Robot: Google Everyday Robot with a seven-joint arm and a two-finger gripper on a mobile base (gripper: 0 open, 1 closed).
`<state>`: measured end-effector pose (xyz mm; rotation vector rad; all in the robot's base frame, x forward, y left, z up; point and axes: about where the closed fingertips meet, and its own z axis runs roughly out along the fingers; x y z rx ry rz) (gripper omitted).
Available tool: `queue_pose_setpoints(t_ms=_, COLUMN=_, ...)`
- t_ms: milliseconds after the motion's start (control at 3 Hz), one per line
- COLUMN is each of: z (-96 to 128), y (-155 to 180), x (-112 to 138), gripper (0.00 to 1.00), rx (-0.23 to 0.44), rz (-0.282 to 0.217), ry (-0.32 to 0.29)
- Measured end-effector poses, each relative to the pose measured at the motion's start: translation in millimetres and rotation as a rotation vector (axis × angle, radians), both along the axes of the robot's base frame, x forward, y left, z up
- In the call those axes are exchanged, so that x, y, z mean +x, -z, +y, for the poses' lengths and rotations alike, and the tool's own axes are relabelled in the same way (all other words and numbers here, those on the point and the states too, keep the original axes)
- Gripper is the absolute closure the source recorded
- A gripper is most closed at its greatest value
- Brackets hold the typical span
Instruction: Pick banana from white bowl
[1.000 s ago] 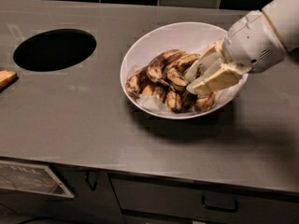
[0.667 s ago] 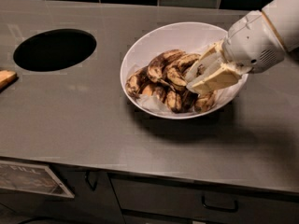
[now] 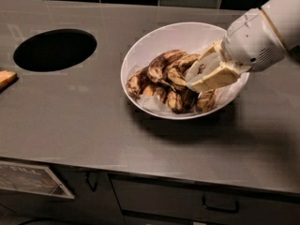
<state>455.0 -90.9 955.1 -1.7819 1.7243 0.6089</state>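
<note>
Now gripper [image 3: 189, 81] inside white bowl [image 3: 159, 37] w/ banana [image 3: 186, 99] just beneath tips.

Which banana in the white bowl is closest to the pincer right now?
The brown-yellow banana at the pile's upper right in the white bowl; the pincer lies over its end, while the others sit further left or below.

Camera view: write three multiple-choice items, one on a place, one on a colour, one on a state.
1. Where is the gripper? A over the round hole; B in the white bowl, at the bananas; C by the drawer handle.
2. Bowl colour? A black; B red; C white.
3. Banana skins? A green; B brown and blackened; C peeled off.
B: it sits among the fruit inside the rim. C: the wall is glossy white. B: the skins are dark and blotched.
</note>
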Motion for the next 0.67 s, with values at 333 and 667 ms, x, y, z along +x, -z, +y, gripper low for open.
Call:
queue_pose_setpoints(t_ms=333, z=13.6, y=-10.1, x=-2.3, gripper=1.00, rx=-0.024, rz=-0.009, ry=-0.031)
queue_pose_setpoints(t_ms=667, z=30.3, y=-21.5, x=-4.9, gripper=1.00, rx=-0.052, rz=-0.022, ry=-0.068)
